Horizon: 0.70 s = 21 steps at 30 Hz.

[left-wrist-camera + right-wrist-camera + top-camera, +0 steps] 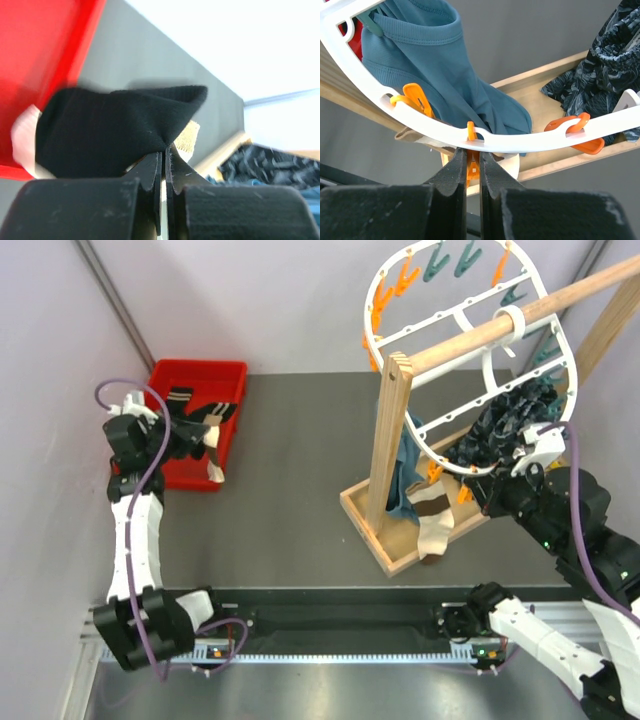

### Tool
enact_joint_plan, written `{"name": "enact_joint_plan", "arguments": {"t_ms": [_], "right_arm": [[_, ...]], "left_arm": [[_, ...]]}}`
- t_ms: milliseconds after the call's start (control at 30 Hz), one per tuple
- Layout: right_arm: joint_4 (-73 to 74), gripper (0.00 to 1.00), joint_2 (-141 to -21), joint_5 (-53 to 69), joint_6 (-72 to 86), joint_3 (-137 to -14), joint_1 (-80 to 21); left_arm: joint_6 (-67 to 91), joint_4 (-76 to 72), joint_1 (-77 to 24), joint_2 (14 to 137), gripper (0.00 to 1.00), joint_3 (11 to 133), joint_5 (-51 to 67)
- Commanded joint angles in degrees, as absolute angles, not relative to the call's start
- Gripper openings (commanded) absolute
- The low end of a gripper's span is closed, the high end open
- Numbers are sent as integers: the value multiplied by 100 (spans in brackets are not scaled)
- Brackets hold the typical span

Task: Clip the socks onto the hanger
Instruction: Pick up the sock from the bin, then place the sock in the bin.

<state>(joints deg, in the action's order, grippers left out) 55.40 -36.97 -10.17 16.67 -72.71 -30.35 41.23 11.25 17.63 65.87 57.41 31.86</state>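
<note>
Overhead, the left gripper sits at the red bin and the right gripper at the hanger; neither grip is readable from here.
Only the left wrist view shows its fingers closed on a black sock, blurred at one end. Only the right wrist view shows fingers pinching an orange peg under the white rim, its lower end hidden.

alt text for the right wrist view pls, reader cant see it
The right claw is shut on an orange peg dangling from the curved white rim of the hanger. Behind the rim hang a teal garment and, at right, a dark patterned cloth, with the wooden base of the rack below them.
</note>
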Motion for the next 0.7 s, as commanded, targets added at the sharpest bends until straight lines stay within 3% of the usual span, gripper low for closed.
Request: {"name": "enact_joint_plan", "arguments": {"t_ms": [0, 167, 267, 367, 667], "right_arm": [[5537, 0, -3674, -809, 1608, -7233, -3094], [5607, 0, -3621, -774, 1635, -7286, -3094], [5634, 0, -3560, -808, 1643, -7339, -3094], [5634, 0, -3498, -853, 1670, -7356, -3102], [5590, 0, -3542, -862, 1635, -7321, -3102]], "left_arm": [[3982, 1229, 1784, 6178, 0, 5975, 2357], [3999, 846, 1793, 6985, 0, 6784, 2057], [4007, 1051, 1915, 8518, 0, 7547, 2048], [4630, 1728, 2258, 10048, 0, 8541, 3502], [4307, 1477, 2241, 9624, 0, 8209, 3137]]}}
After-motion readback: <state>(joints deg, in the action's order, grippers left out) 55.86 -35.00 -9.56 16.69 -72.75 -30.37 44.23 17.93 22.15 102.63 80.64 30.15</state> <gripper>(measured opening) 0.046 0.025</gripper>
